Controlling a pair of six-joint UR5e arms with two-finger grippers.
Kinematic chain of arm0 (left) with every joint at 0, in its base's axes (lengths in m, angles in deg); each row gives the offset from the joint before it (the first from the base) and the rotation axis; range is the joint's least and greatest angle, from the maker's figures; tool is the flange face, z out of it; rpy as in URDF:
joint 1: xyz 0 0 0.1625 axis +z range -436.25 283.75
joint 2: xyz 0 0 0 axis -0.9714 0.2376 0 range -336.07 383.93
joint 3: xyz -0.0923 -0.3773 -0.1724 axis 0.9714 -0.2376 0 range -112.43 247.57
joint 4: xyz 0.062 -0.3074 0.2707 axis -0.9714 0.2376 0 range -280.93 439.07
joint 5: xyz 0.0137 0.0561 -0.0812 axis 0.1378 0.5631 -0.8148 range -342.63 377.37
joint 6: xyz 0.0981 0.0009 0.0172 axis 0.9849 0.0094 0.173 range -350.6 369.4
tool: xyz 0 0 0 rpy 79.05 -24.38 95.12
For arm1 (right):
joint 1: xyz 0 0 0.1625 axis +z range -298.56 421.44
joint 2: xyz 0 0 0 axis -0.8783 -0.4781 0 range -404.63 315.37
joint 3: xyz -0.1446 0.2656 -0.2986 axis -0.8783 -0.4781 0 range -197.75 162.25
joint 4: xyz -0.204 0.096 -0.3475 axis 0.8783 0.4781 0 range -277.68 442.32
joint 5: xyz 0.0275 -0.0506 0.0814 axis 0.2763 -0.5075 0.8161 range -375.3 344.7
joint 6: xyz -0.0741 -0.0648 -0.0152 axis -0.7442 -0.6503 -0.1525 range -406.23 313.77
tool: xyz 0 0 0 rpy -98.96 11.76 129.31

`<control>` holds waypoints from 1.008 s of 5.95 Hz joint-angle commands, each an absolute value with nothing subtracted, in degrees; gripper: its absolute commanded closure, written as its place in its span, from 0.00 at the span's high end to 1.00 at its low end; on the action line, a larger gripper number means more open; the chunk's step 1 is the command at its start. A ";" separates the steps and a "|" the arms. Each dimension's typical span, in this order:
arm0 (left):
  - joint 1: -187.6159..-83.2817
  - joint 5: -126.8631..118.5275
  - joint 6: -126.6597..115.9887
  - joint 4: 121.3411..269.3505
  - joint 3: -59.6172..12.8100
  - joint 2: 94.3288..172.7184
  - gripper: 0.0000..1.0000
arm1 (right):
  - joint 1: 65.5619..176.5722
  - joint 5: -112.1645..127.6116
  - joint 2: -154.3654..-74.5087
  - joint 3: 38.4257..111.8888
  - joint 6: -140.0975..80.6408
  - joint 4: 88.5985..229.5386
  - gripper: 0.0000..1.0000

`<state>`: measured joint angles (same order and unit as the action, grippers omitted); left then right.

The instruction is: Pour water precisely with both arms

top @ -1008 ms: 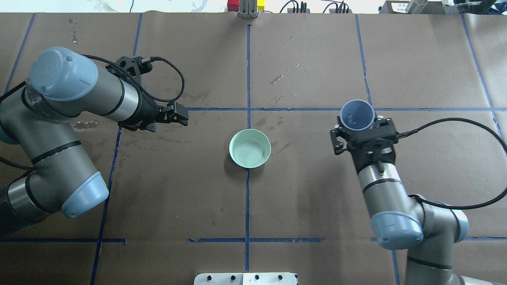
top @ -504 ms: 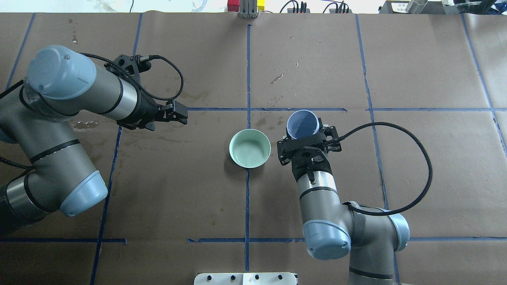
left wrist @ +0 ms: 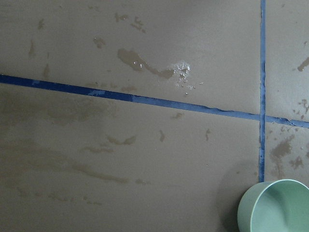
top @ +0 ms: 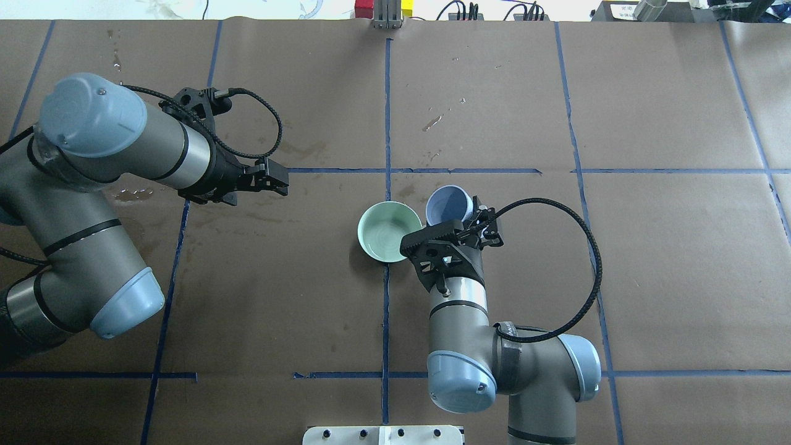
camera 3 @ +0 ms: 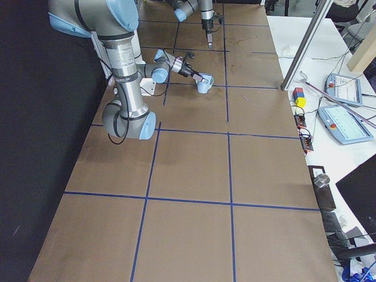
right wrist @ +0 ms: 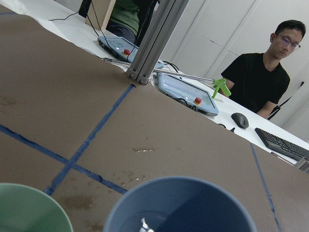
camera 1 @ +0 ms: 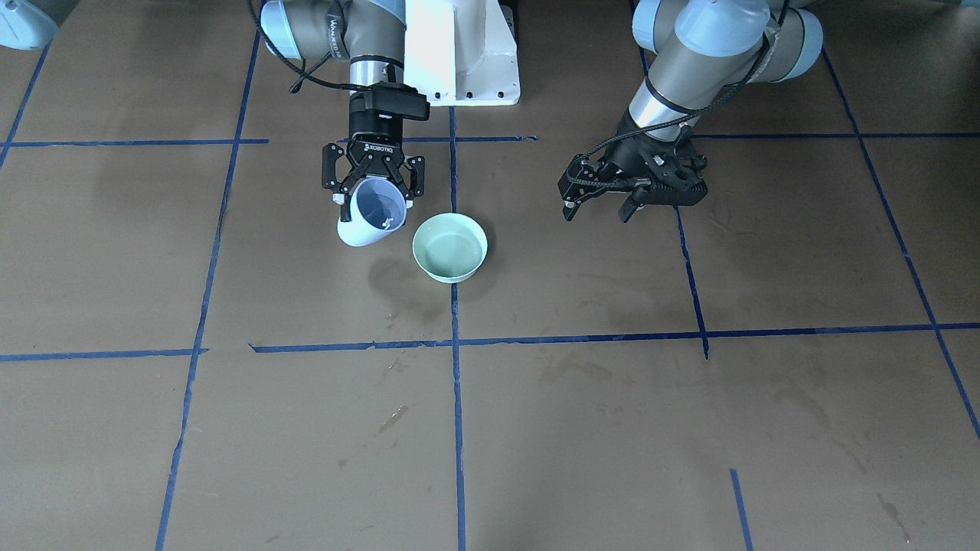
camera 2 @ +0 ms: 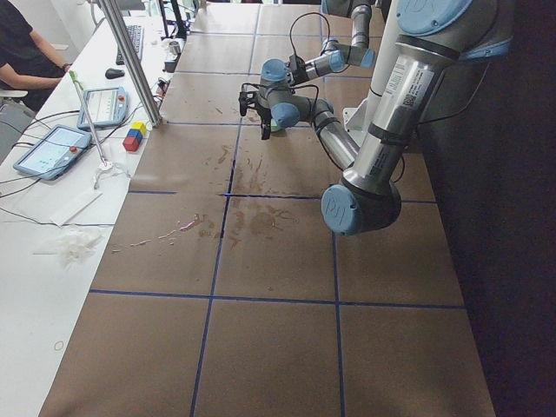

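A blue cup (top: 448, 204) hangs tilted beside the pale green bowl (top: 389, 232), just right of the bowl's rim, with my right gripper (top: 454, 220) shut on it. The front-facing view shows the same cup (camera 1: 366, 226) leaning, its mouth up toward the gripper (camera 1: 373, 195), left of the bowl (camera 1: 449, 247). In the right wrist view the cup's rim (right wrist: 178, 203) fills the bottom, with a glint of water inside. My left gripper (top: 276, 179) hovers open and holds nothing, well left of the bowl; its fingers (camera 1: 568, 208) stand apart.
A white pedestal (camera 1: 459, 53) stands at the robot's base. Wet patches (left wrist: 145, 63) mark the brown paper with its blue tape lines. An aluminium post (top: 386, 15), tablets (right wrist: 186, 92) and a seated person (right wrist: 263, 77) are beyond the far edge.
My right arm has carried the blue cup leftward from the right half of the table to the bowl's side. The left arm has barely moved.
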<state>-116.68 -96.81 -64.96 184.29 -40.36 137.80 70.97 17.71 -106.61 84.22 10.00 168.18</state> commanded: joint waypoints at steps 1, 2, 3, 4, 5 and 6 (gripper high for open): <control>-116.68 -96.80 -64.96 184.27 -40.36 137.66 0.95 | 70.66 17.75 -104.50 82.20 8.62 172.49 0.00; -116.68 -96.80 -64.96 184.27 -40.36 137.66 0.96 | 70.75 17.66 -102.05 79.40 7.40 172.50 0.00; -116.68 -96.80 -64.96 184.27 -40.36 137.66 0.95 | 70.75 17.66 -101.15 78.06 7.30 172.50 0.00; -116.68 -96.80 -64.96 184.36 -40.36 137.66 0.96 | 70.75 17.57 -101.06 77.70 5.29 172.58 0.00; -116.68 -96.80 -64.96 184.36 -40.36 137.66 0.96 | 70.75 17.57 -101.06 77.61 3.80 173.02 0.00; -116.68 -96.80 -64.96 184.27 -40.45 137.75 0.96 | 70.75 17.49 -100.62 77.61 0.21 174.50 0.00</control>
<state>-116.68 -96.80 -64.96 184.33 -40.40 137.68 70.75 17.55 -100.95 77.68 3.12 173.39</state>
